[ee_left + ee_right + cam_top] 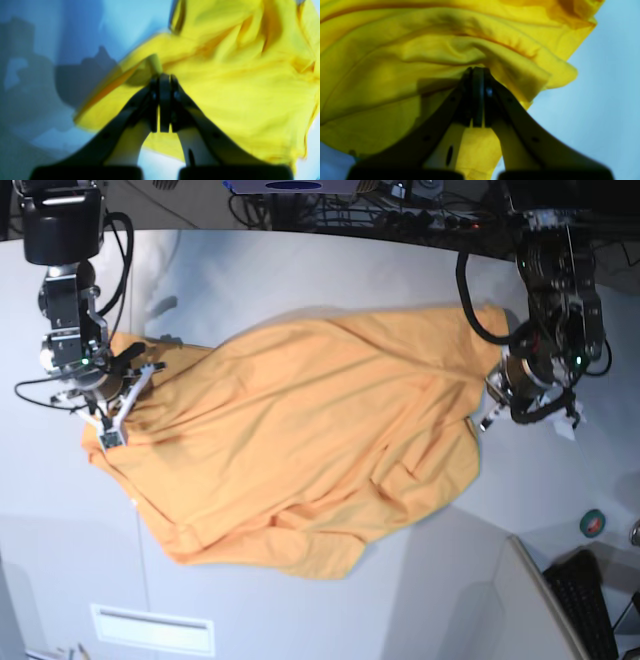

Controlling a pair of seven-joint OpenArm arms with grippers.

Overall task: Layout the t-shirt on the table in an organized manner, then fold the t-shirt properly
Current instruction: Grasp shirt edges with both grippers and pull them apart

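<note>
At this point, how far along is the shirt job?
Early: still the layout stage. The shirt is spread across the table but wrinkled, with its lower edge bunched. In hand: the right gripper and the left gripper are both shut on cloth at opposite edges of the shirt. Left to do: flatten it out, then every fold; no fold shows yet.

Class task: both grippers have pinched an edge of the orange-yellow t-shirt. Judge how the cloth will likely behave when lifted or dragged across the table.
Probably floppy: the t-shirt sags in loose folds between the left gripper and the right gripper. Likely light, since narrow shut jaws hold it. It may bunch rather than slide flat on the table, judging by the creases.
</note>
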